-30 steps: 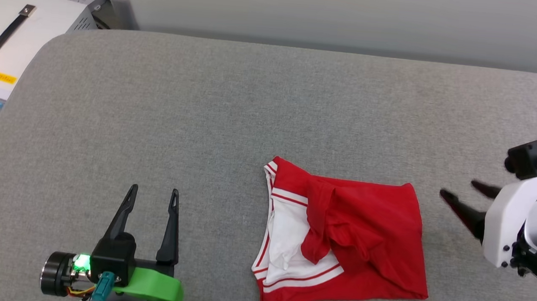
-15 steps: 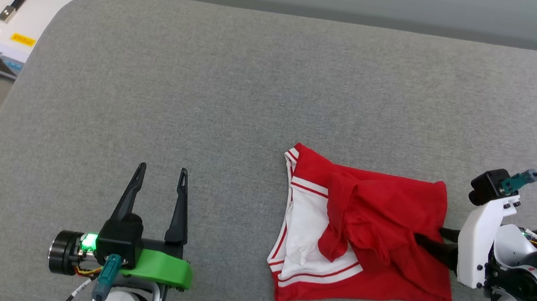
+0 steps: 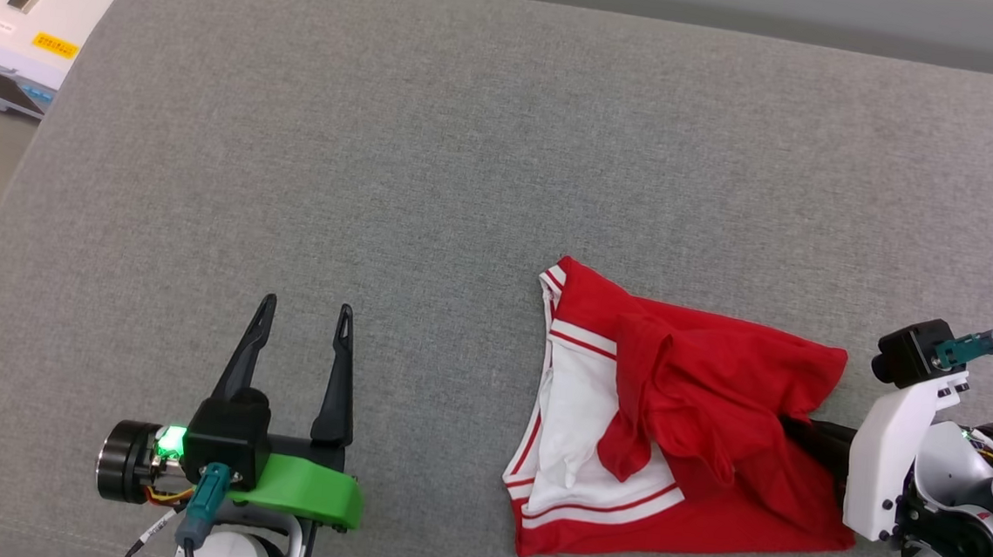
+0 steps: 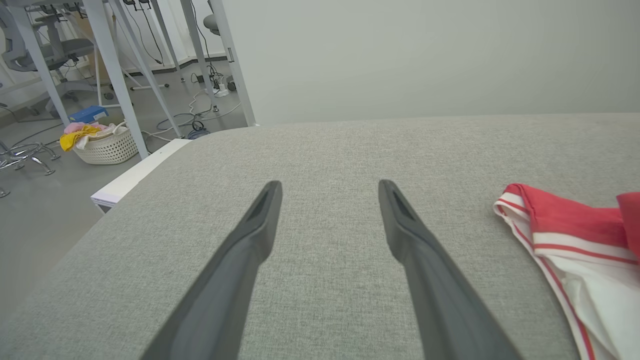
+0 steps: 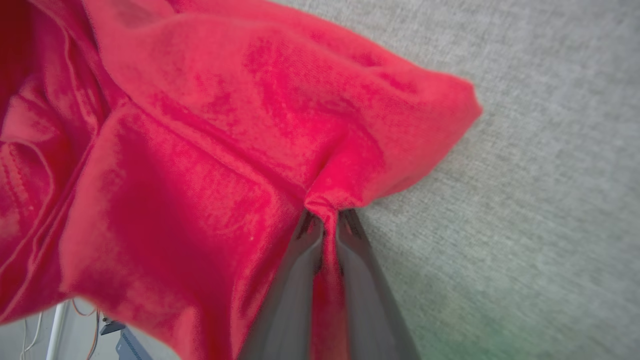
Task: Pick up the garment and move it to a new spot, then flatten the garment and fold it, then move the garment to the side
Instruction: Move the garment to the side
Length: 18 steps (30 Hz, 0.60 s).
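The garment [image 3: 697, 415], red with white sleeve parts and red-and-white striped trim, lies crumpled on the grey table [image 3: 435, 161] at the right of the head view. My right gripper [image 3: 792, 426] reaches in from the right and is shut on the garment's right side. In the right wrist view a pinch of the red garment [image 5: 200, 150] sits between the closed fingers of the right gripper [image 5: 326, 217], and the cloth bunches up around it. My left gripper [image 3: 301, 322] rests at the lower left, open and holding nothing, well left of the garment. The left wrist view has the left gripper [image 4: 330, 190] over bare table, with the garment's striped edge [image 4: 560, 240] at the right.
A white equipment box [image 3: 34, 10] with a black handle stands off the table's far-left corner. In the left wrist view a laundry basket [image 4: 102, 145] and metal table legs [image 4: 120, 75] stand on the floor beyond the table's rounded left edge.
The right gripper moved left onto the garment's right side and shut on a fold of it. The head camera tilted down, shifting the whole picture. The left gripper stayed open.
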### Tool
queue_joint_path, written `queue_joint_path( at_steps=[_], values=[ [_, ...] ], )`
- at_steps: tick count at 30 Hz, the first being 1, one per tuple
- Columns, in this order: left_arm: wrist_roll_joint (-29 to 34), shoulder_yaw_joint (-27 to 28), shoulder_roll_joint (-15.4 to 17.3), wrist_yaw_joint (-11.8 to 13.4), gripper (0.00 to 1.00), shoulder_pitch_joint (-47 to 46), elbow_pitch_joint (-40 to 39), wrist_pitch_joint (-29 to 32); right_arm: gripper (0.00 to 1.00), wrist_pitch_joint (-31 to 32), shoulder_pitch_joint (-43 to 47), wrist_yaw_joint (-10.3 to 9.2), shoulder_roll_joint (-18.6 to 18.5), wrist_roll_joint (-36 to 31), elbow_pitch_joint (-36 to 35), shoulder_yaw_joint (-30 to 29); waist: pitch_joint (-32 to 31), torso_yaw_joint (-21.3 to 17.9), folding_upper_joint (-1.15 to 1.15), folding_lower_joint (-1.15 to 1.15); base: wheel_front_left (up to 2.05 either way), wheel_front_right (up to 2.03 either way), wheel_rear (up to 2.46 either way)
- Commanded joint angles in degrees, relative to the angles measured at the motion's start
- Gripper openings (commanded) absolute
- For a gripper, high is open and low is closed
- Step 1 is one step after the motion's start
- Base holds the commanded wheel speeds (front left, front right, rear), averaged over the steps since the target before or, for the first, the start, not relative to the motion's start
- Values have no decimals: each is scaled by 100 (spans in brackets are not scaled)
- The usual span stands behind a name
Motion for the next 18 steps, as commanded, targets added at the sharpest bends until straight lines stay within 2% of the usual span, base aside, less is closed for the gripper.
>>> queue_joint_path(
  at_steps=[1,3,6,18],
  values=[
    [-10,16,-25,11,100,-81,10,-34,0,-84,11,3,132,57,42,162,-60,-47,0,0,0,0,0],
    [1,50,-22,18,100,-26,-4,-34,0,-436,-173,3,16,133,-245,75,-169,-162,0,0,0,0,0],
    [1,100,-12,36,100,51,-33,-34,0,-615,-282,3,-141,108,-512,60,-253,-315,0,0,0,0,0],
    [18,183,14,27,100,151,-121,-34,0,-732,-930,3,-1025,-800,-1276,181,-267,-1313,0,0,0,0,0]
  ],
)
